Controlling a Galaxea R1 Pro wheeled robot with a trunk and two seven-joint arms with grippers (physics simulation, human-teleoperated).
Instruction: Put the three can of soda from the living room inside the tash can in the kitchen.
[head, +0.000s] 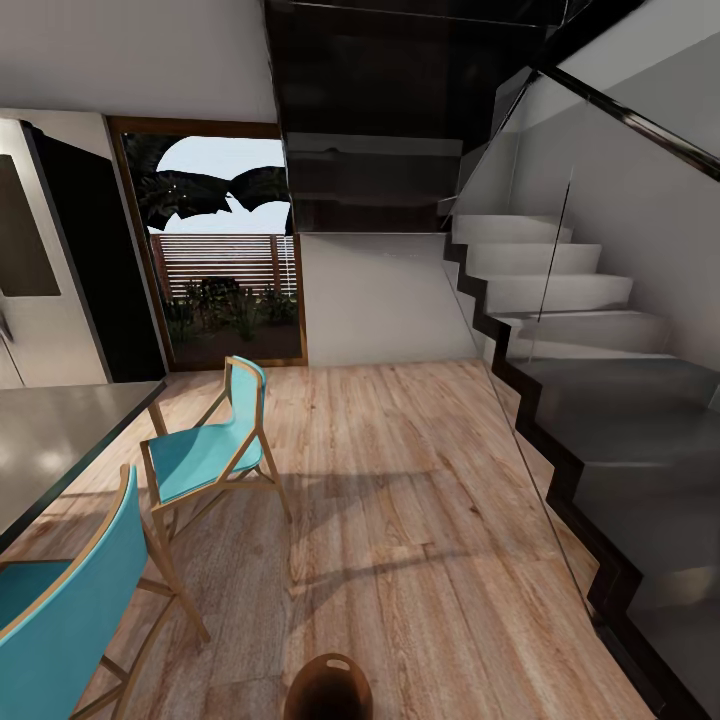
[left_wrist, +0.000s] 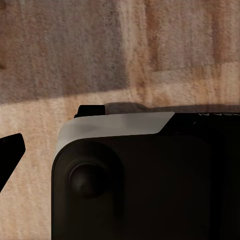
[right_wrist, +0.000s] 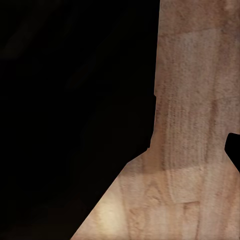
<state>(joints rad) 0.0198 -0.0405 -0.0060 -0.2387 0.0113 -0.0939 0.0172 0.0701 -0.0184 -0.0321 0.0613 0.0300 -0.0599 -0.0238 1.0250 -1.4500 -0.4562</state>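
Light wood floor (head: 400, 520) takes up most of the head view, with a big staircase (head: 590, 330) climbing up the right side behind a glass railing. Straight ahead is a wood-framed glass door (head: 225, 250) looking out on plants and a slatted fence. On the far left there's the fridge (head: 40, 260), steel front with a dark side. Closer in on the left, the corner of a grey table (head: 60, 440), with two turquoise chairs (head: 210, 450) on wooden frames pulled up beside it.

At the very bottom edge of the head view, just right of the nearer chair, sits the bin (head: 328, 688), round and brown, standing on the floor, only partly in frame.

Both wrist views look down at the floorboards past dark robot bodywork (left_wrist: 145, 185). A black tip pokes in at the edge of each, maybe fingers, but I can't tell if either pair is open or closed.
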